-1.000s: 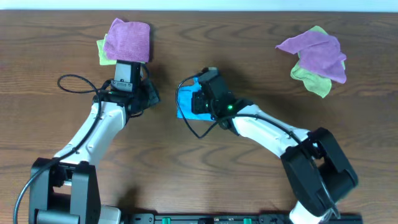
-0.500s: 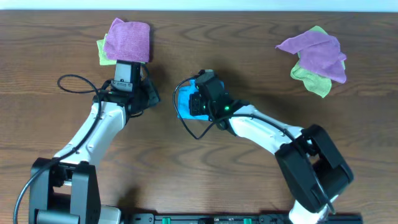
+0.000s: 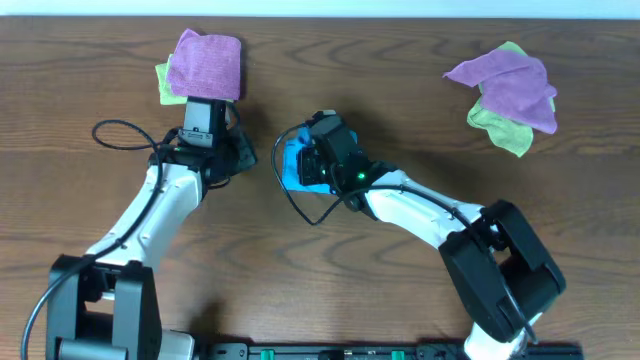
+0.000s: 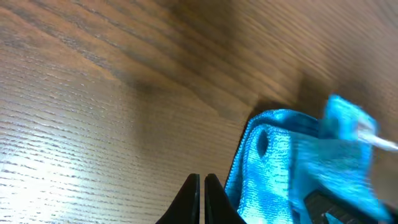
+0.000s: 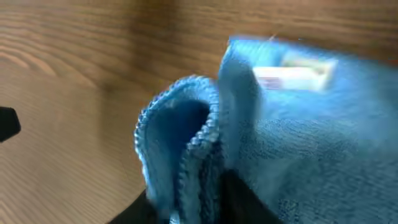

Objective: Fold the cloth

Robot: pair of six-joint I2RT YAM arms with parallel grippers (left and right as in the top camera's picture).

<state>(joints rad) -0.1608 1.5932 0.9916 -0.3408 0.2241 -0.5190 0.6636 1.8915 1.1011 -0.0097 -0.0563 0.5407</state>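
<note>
The sky-blue cloth (image 3: 292, 163) lies bunched at the table's middle, mostly under my right arm. My right gripper (image 3: 308, 165) is opening around the cloth's folded edge; in the right wrist view the layered blue hem (image 5: 186, 149) sits between the fingers (image 5: 189, 205), with the white tag (image 5: 292, 76) above. My left gripper (image 3: 243, 155) is shut and empty, its fingertips (image 4: 203, 193) held together above the wood just left of the cloth (image 4: 292, 168).
A purple cloth on a light green one (image 3: 205, 65) lies at the back left, just behind the left arm. Another purple and green heap (image 3: 505, 95) lies at the back right. Cables loop beside both arms.
My right gripper has dragged the blue cloth a little to the left, toward the left gripper. The left arm has not moved.
</note>
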